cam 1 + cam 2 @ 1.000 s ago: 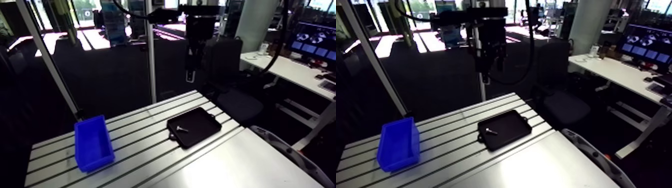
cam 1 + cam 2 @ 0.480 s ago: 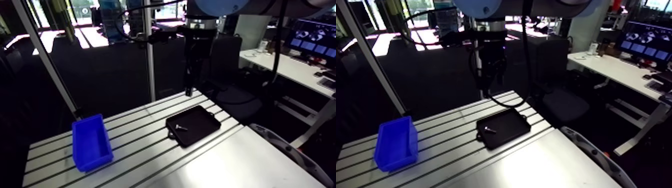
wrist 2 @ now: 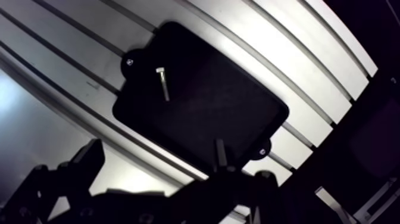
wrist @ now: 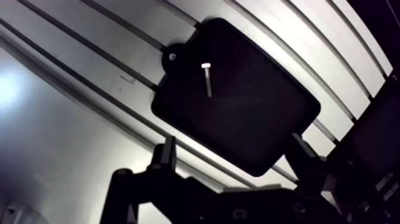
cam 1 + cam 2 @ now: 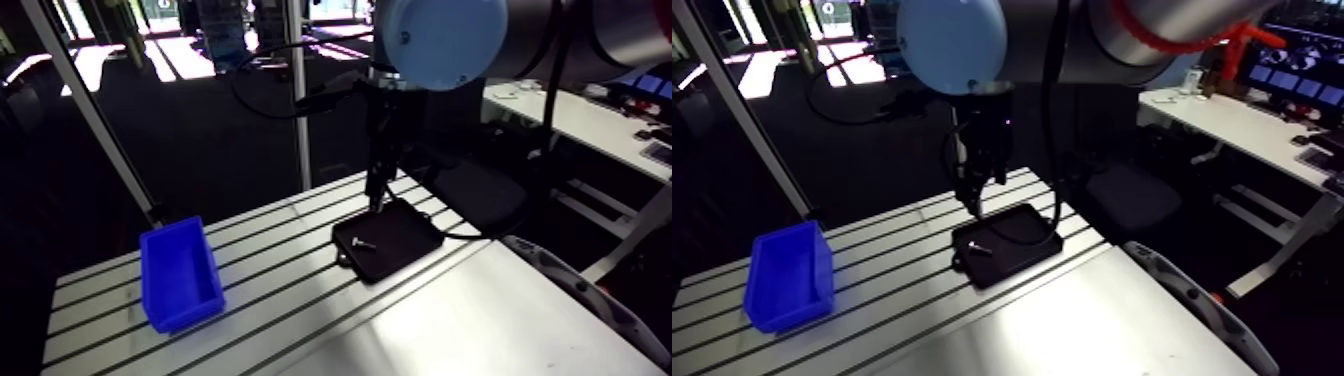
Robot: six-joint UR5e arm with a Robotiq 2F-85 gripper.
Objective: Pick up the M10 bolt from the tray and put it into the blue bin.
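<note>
Blue plastic marks the bin (image 5: 185, 275), which stands open-topped on the slotted aluminium table (image 5: 280, 290), well apart from the gripper (image 4: 234, 148) and far off to its side in the arm view. Nothing can be seen inside it. Several table slots lie between the bin and the black tray (image 5: 405, 240), which sits flat on the table, lined up with the slots.

The M10 bolt (image 4: 207, 78) lies on its side in the tray, close to a short side that carries a small tab with a hole. In the wrist view it is ahead of the gripper, roughly in line with the middle of the gap between the fingers. Its bright head points away from the gripper and its shank points back toward it.

The gripper hangs above the tray and is not touching the tray or the bolt. Its two fingers (image 4: 168, 146) are spread wide with nothing between them; only the tray's near edge shows in the gap.
</note>
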